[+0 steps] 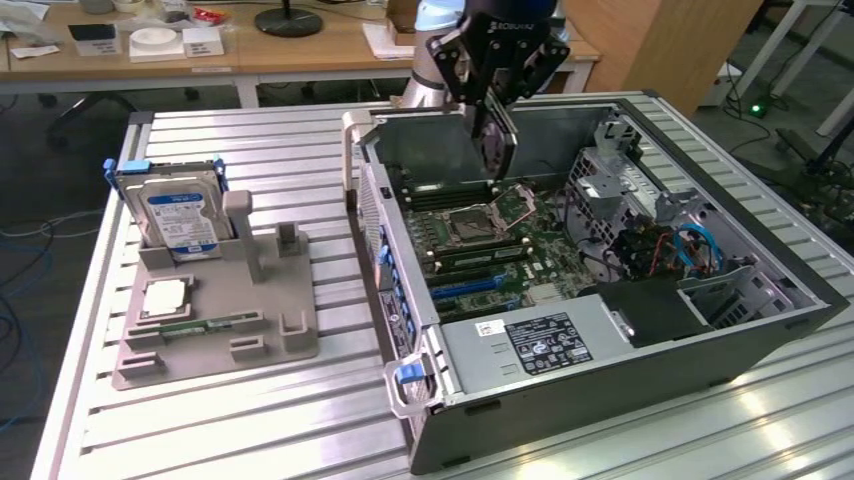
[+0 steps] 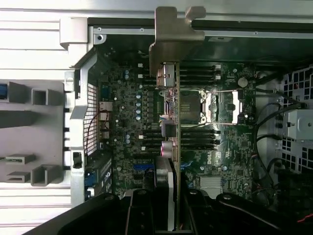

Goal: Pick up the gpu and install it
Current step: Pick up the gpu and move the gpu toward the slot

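**Ana:** Slatted metal table (image 1: 267, 150), with the open computer case (image 1: 747, 330) lying on its side on it and a grey parts tray (image 1: 214, 350) well apart on the exterior view's left. Where's the gpu?

**Ben:** The gpu (image 1: 497, 145) is off the tray and in the air. The gripper (image 1: 491, 95) is clamped on its upper part, fingers (image 2: 139, 210) pressed against both flat faces. It hangs inside the case opening, above the motherboard (image 1: 521, 250).

**Ana:** So which way does it lie from the pincer?

**Ben:** Straight below it. In the exterior view the card's long side runs roughly level, front to back across the case, with the card standing on edge. Its lower edge sits over the far part of the board, just above the processor socket (image 1: 483, 222), and I'd say clear of it.

**Ana:** And from the wrist view?

**Ben:** There it shows edge-on, a thin line running away from the fingers, with its silvery bracket (image 2: 171, 34) at the end by the case wall.

**Ana:** What about the slots?

**Ben:** The blue slots (image 1: 467, 285) lie nearer on the board than the card's lower edge, and a little to the exterior view's left. By my reading that offset is what matters, and the card isn't seated anywhere.
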